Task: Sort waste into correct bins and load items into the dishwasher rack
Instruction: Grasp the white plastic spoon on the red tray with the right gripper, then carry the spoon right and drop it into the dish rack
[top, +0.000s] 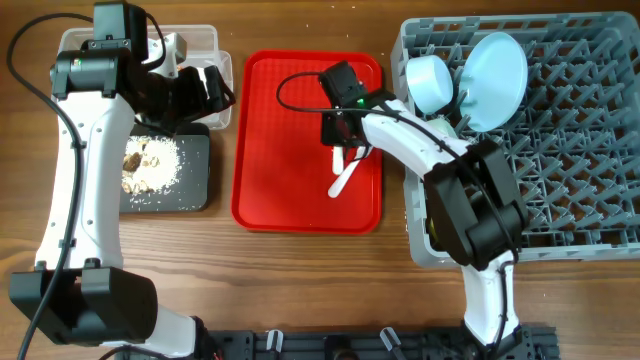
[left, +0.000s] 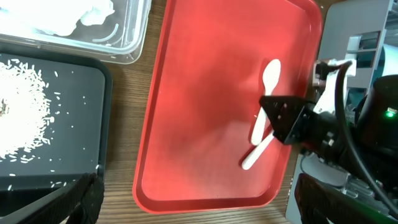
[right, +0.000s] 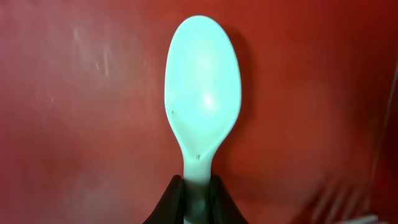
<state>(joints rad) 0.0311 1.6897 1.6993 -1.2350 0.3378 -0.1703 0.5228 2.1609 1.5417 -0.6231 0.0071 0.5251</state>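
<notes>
My right gripper (top: 341, 130) is low over the flat red tray (top: 290, 150) and shut on the neck of the white plastic spoon (right: 202, 93), which also shows in the left wrist view (left: 266, 87). A second white cutlery piece (top: 347, 178) lies beside the spoon. My left gripper (top: 208, 92) hangs open and empty over the right edge of the clear tub (top: 205, 38); it also shows in the left wrist view (left: 196, 202). A white napkin (left: 68, 18) lies in the tub. The black tray (top: 195, 150) holds beige food scraps (top: 150, 165). The grey rack (top: 570, 150) holds a light blue bowl (top: 432, 82) and plate (top: 495, 72). The wrapper, green bowl and cup are out of view.
The red tray lies between the two bins on the left and the rack on the right. Bare wooden table (top: 300, 280) runs along the front. My right arm reaches from the rack's front left corner over the tray.
</notes>
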